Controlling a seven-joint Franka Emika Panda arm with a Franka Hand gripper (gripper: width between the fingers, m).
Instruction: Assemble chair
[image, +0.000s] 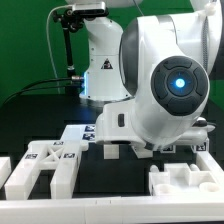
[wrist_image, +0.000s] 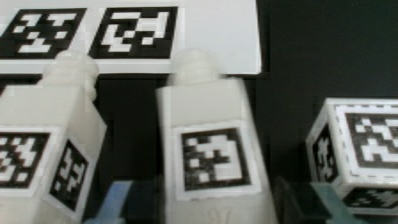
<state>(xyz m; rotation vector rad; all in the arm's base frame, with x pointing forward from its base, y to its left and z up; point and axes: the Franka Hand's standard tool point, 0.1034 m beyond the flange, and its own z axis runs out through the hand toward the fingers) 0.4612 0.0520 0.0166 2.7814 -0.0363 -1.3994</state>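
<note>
Tool: the tool (wrist_image: 205, 206) straddles the middle bar (wrist_image: 210, 130), with one finger (wrist_image: 116, 205) on each side of its lower end. A thin dark gap seems to show beside one finger. I cannot tell whether the pads are pinching the bar or are just off it.
Middle bar: a white chair part carrying a square tag. It lies on the black worktop (wrist_image: 294, 70) with its long axis running away from the tool.
Neighbours: a second tagged bar (wrist_image: 36, 140) lies just beside the middle bar on one side. A blocky tagged part (wrist_image: 356, 140) sits near it on the other side, with dark worktop between.
Beyond the middle bar: the marker board (wrist_image: 89, 62) lies past the bar's far tip.
Step in hand: judged to be taking hold of the middle bar.
Doing it well: keep the bar centred between the pads and squeeze squarely on its flat sides. Keep the fingers off the second bar. Lift straight up so nothing nearby gets nudged.
Wider scene: in the exterior view the tool (image: 125, 152) is low over the worktop. An H-shaped chair part (image: 45, 165) lies toward the exterior view's left.
</note>
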